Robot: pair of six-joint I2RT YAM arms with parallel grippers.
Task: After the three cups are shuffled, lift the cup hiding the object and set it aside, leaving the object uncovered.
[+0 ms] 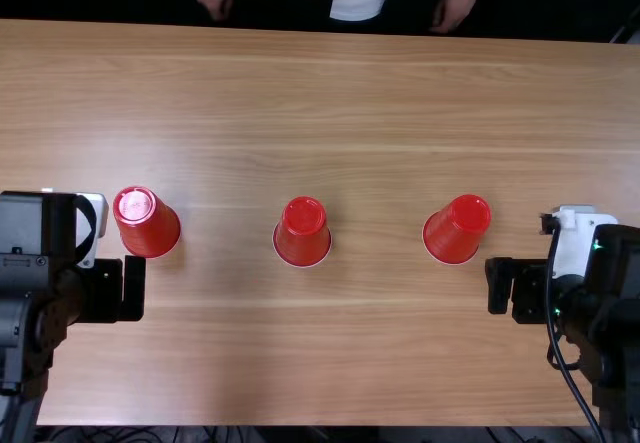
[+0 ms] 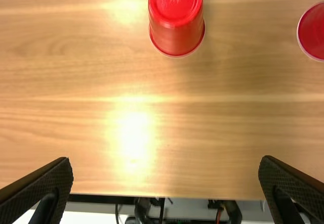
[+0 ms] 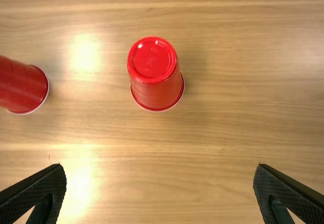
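- Left gripper (image 2: 163,164): fingers spread wide, nothing in them. It hangs over the near part of the table (image 1: 320,103), close to the left cup (image 1: 146,222) on its near side.
- Right gripper (image 3: 158,169): same deal, wide apart and holding nothing, on the near side of the right cup (image 1: 457,229) and a bit off to its right.
- All three red cups stand upside down in a row across the table, well apart. The middle cup (image 1: 302,231) sits between the other two.
- Can't tell which cup covers the object.
- Plain tabletop lies between each gripper and its nearest cup.
- Left arm (image 1: 40,293) and right arm (image 1: 595,293) sit low at the near corners, wrists looking down on the wood.
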